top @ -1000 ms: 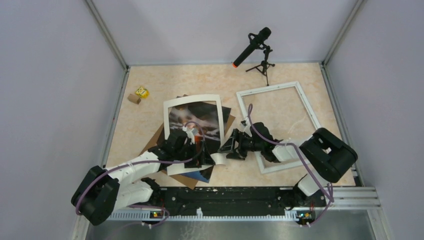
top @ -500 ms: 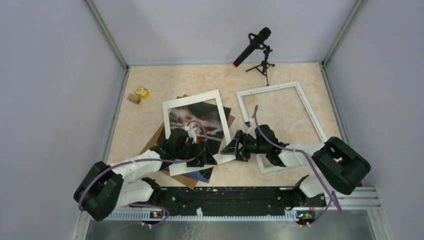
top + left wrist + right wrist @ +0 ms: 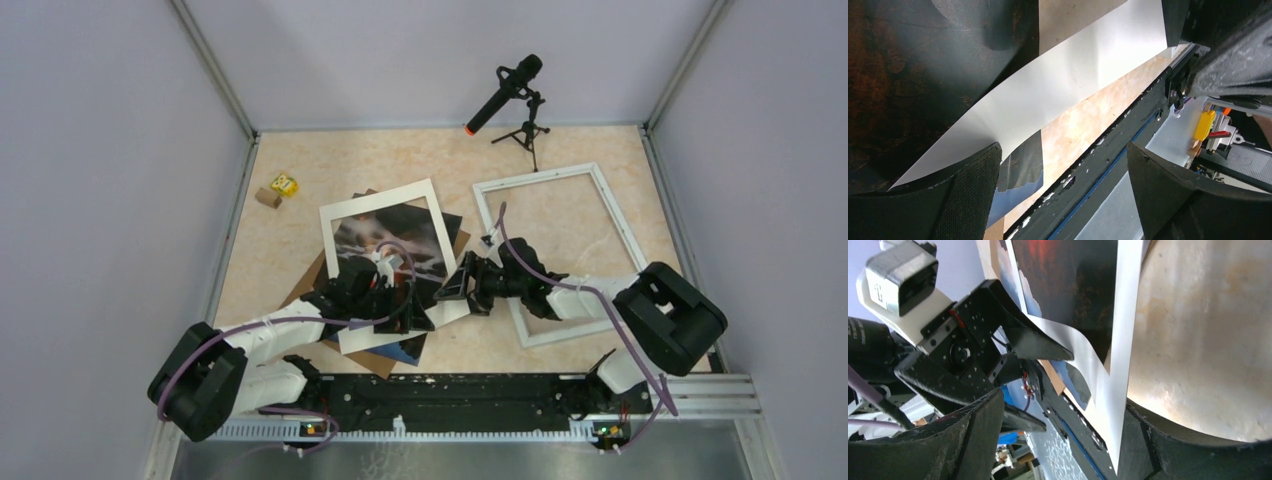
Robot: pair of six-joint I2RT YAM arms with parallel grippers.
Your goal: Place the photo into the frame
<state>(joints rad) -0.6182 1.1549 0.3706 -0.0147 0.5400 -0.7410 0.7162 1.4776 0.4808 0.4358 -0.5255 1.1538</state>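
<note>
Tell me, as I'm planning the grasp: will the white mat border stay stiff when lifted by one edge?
Probably not: the white mat border buckles in a wave beside the left gripper, so it likely flexes. It looks thin, hence probably light, and may slide over the photo beneath.

The mat point(image 3: 376, 196) lies on the photo point(image 3: 390, 232), over the backing board point(image 3: 312, 283), left of the frame point(image 3: 536, 178) on the counter point(image 3: 340, 160).

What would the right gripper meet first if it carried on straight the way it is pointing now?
Most likely the white mat border: its edge lies between the right gripper's open fingers. Just behind it is the left gripper, though depth is hard to judge.
</note>
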